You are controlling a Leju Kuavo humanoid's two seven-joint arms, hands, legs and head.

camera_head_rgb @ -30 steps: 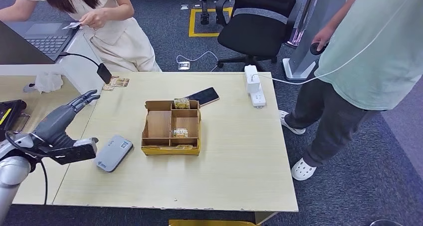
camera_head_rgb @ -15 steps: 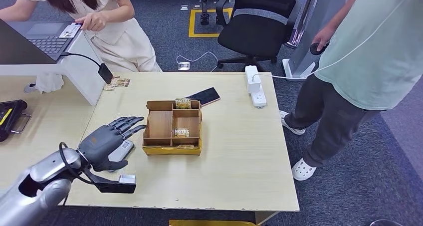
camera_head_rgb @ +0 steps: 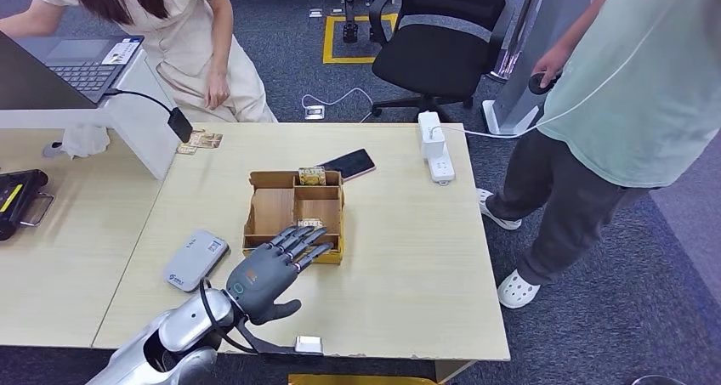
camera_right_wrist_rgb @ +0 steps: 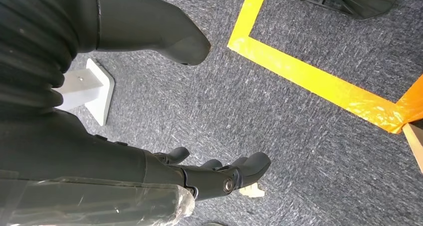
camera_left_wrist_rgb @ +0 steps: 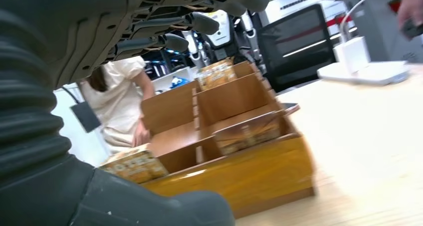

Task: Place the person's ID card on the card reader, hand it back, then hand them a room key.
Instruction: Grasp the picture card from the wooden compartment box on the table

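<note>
My left hand (camera_head_rgb: pixel 270 272) hovers open, fingers spread, at the front edge of the wooden box (camera_head_rgb: pixel 270 211), holding nothing. The box holds hotel key cards: one at the back (camera_head_rgb: pixel 310 175) and one by my fingertips (camera_head_rgb: pixel 308 224). In the left wrist view my fingers (camera_left_wrist_rgb: pixel 199 24) reach over the box (camera_left_wrist_rgb: pixel 239 166), and key cards (camera_left_wrist_rgb: pixel 134 163) stand in its compartments. The grey card reader (camera_head_rgb: pixel 195 259) lies left of my hand. The ID card (camera_head_rgb: pixel 119 53) rests on the laptop (camera_head_rgb: pixel 72 62). My right hand (camera_right_wrist_rgb: pixel 219 176) hangs empty over the floor.
A person in white (camera_head_rgb: pixel 191 28) stands behind the counter at the far left; another in a teal shirt (camera_head_rgb: pixel 629 79) stands at the table's right. A phone (camera_head_rgb: pixel 347 164), a power strip (camera_head_rgb: pixel 434 143) and loose cards (camera_head_rgb: pixel 200 138) lie on the table.
My left hand has swung right, from the left table over the card reader to the box front. The person laid the ID card on the laptop and lowered their hand.
</note>
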